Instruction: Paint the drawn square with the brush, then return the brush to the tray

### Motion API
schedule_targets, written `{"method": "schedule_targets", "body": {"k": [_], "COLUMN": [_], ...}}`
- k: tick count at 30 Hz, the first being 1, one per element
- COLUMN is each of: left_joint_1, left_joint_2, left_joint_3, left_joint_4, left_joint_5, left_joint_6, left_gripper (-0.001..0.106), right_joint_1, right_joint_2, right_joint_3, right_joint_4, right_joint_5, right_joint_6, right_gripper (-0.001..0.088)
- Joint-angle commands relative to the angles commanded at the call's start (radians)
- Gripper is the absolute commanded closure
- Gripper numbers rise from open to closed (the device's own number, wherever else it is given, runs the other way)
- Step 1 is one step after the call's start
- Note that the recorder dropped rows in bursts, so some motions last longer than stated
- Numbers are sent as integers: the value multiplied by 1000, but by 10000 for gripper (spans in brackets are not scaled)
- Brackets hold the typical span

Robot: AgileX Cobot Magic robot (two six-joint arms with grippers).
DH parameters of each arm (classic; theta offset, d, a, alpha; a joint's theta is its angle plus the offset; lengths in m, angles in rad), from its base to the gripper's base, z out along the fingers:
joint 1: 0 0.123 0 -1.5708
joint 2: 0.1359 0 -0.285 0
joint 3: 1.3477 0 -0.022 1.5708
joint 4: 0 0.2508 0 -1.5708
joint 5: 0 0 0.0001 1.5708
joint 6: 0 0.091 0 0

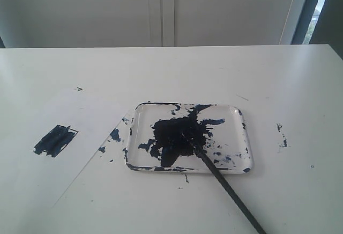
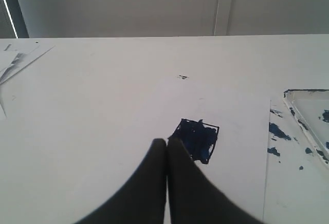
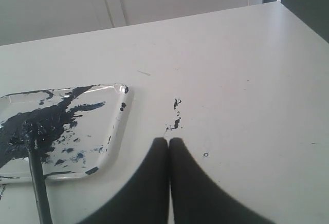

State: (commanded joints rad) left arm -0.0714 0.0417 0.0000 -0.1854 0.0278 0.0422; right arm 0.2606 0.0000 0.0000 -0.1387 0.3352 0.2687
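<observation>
Thin black paintbrush (image 1: 228, 189), too long for your clear plastic tray (image 1: 236, 124) at centre, overhangs its rim; left gripper (image 2: 166, 142) and right gripper (image 3: 168, 141) pressed together, empty.

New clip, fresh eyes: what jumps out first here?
The clear tray mid-table, pooled with dark navy paint, stands out first, with the brush lying tip-in-pool, handle reaching over the near rim. On the paper to its left, the drawn square is already smeared dark.

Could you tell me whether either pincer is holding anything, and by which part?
Nothing is held. The left pincer and right pincer are shut and empty; the brush rests with its tip in the tray.
</observation>
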Motion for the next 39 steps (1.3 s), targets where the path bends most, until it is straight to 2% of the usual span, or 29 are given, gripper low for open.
{"method": "schedule_targets", "body": {"k": [5, 8, 13, 15, 19, 26, 39], "left_joint_1": [0, 0, 0, 2, 2, 2, 2], "left_joint_2": [0, -20, -42, -42, -42, -42, -42], "left_joint_3": [0, 0, 0, 0, 0, 0, 0], "left_joint_4": [-4, 4, 185, 230, 250, 254, 254], "left_joint_5": [-12, 20, 156, 203, 212, 212, 208], "left_joint_6": [-20, -52, -228, -249, -240, -143, -143], "left_gripper": [976, 976, 976, 976, 976, 976, 976], "right_joint_1": [0, 0, 0, 0, 0, 0, 0], "right_joint_2": [0, 0, 0, 0, 0, 0, 0], "right_joint_3": [0, 0, 0, 0, 0, 0, 0], "right_joint_4": [0, 0, 0, 0, 0, 0, 0], "right_joint_5": [0, 0, 0, 0, 0, 0, 0], "right_joint_6": [0, 0, 0, 0, 0, 0, 0], "right_gripper": [868, 868, 868, 868, 868, 868, 868]}}
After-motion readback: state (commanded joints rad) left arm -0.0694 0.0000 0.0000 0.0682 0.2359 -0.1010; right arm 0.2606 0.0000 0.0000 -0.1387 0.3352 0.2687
